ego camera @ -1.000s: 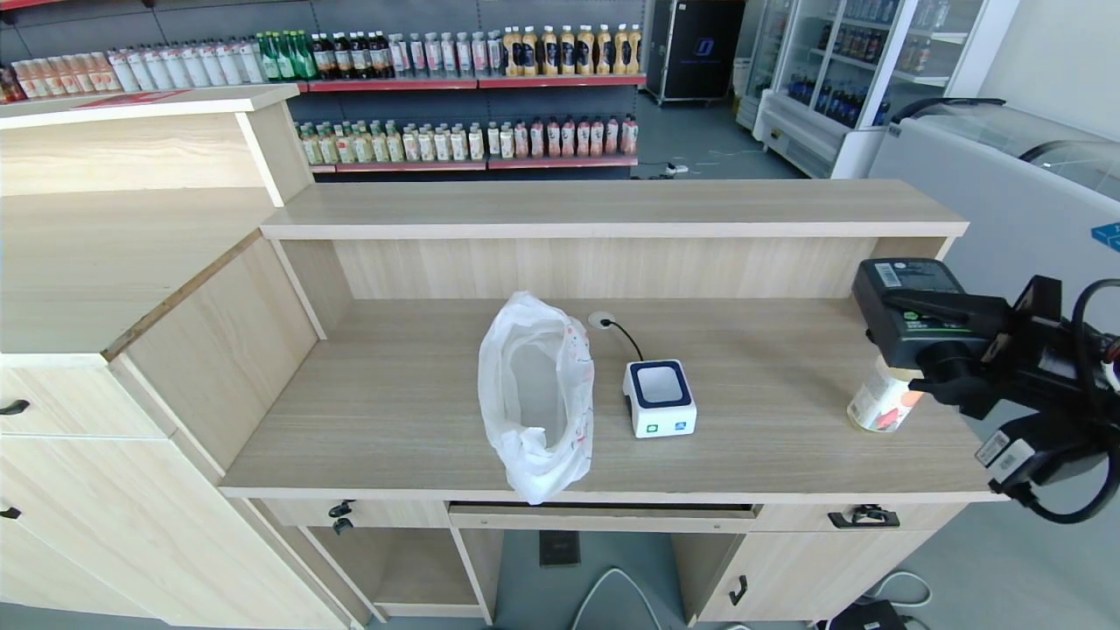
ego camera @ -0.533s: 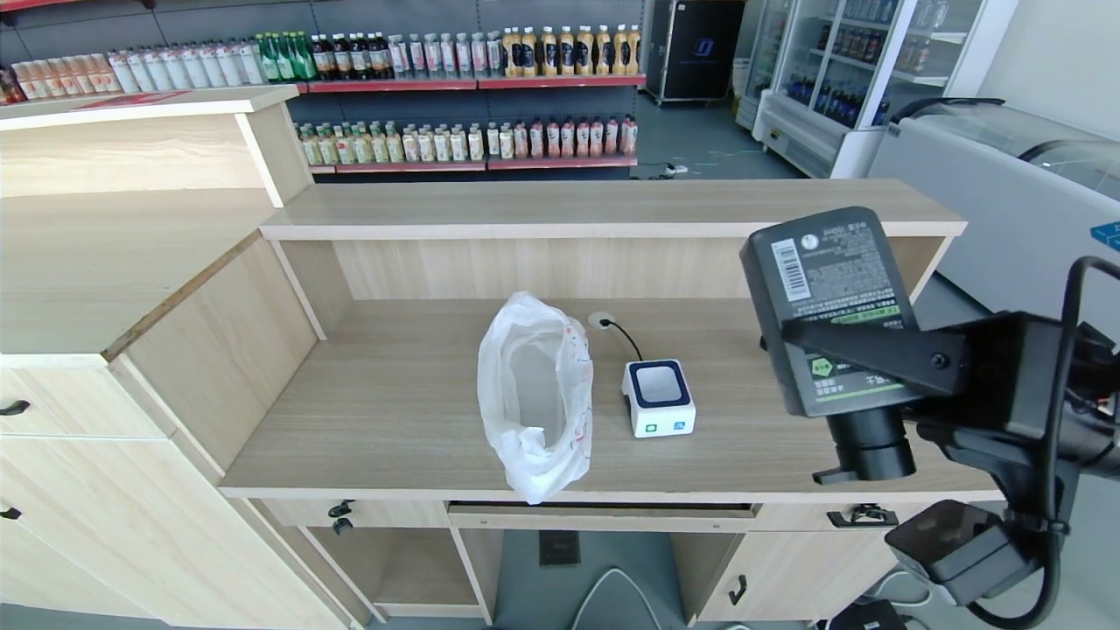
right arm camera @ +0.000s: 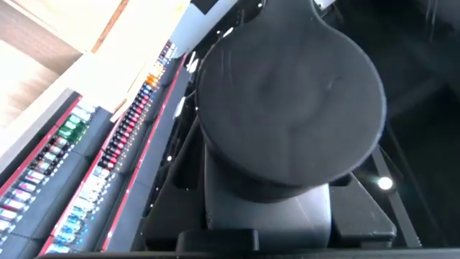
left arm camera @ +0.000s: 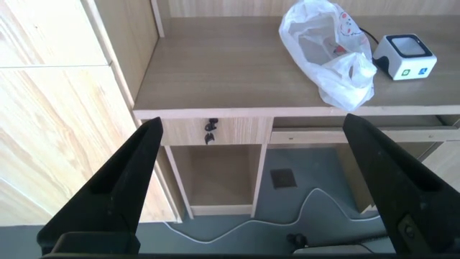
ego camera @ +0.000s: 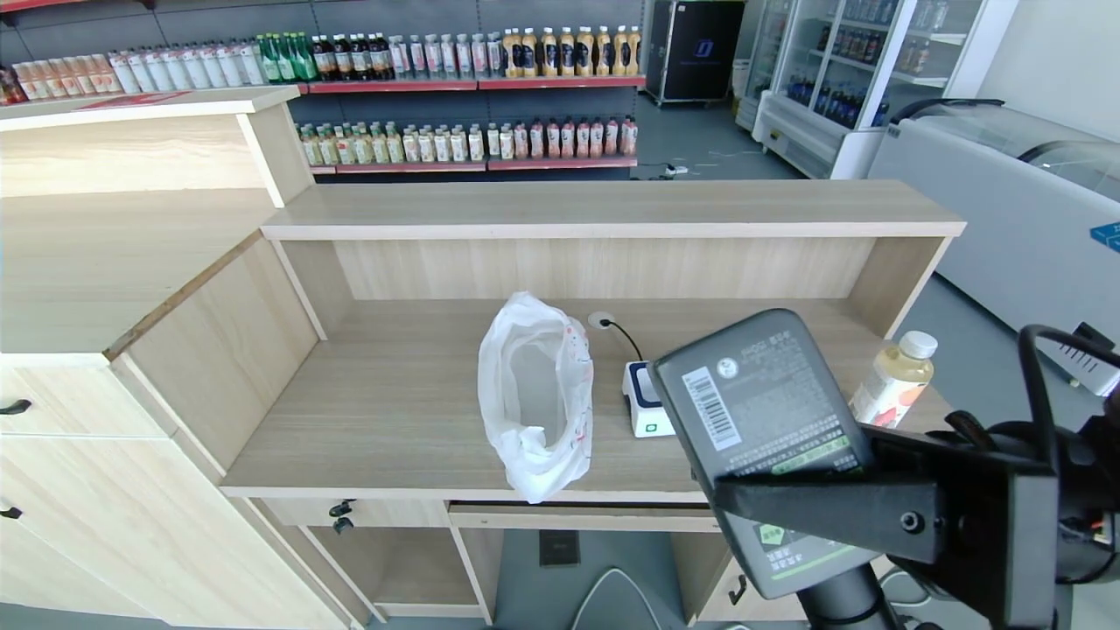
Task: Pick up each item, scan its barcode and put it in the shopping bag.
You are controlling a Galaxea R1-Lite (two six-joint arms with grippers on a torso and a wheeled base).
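My right gripper (ego camera: 757, 512) is shut on a dark grey bottle (ego camera: 770, 437), held high above the counter's front right part and close to the head camera. Its barcode label faces up. The bottle's round dark cap (right arm camera: 287, 108) faces the right wrist camera. A white scanner with a dark window (ego camera: 643, 398) sits mid-counter, half hidden behind the bottle. The white shopping bag (ego camera: 535, 394) stands open just left of it. A pale juice bottle with a white cap (ego camera: 892, 381) stands at the counter's right end. My left gripper (left arm camera: 251, 187) hangs open above and in front of the counter's left end.
The wooden counter (ego camera: 394, 411) has a raised back shelf and a tall cabinet on its left. The scanner (left arm camera: 407, 56) has a cable running to a hole in the counter behind it. Drawers and an open bay lie under the counter. Shelves of drinks and fridges stand far behind.
My right arm has carried the dark bottle from the counter's right end up and towards the camera, then leftward over the scanner's side. The juice bottle has come into full sight.
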